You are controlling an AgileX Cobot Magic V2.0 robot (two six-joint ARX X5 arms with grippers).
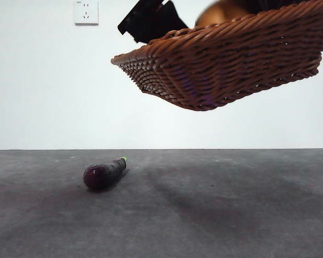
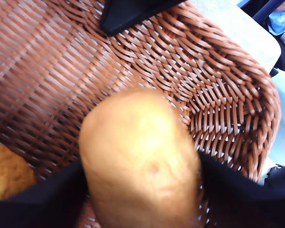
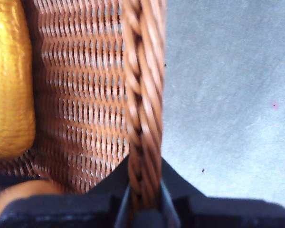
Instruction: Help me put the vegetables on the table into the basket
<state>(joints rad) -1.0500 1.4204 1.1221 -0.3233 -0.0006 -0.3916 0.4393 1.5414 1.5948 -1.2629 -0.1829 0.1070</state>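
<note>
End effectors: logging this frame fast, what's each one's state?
Left end effector: opening around the potato.
Right end effector: shut on the basket rim.

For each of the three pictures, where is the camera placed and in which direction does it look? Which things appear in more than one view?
Front view: low, at table height, looking level across the dark grey table; sees the small dark purple eggplant lying there, the reddish-brown woven wicker basket lifted, a black claw tip above.
Left wrist view: on the left arm, looking into the basket; the left claw is opening around the large tan oval potato.
Right wrist view: on the right arm, looking down; the right claw clamps the basket's braided rim; bumpy yellow vegetable inside.
Shared: all three show the basket.
</note>
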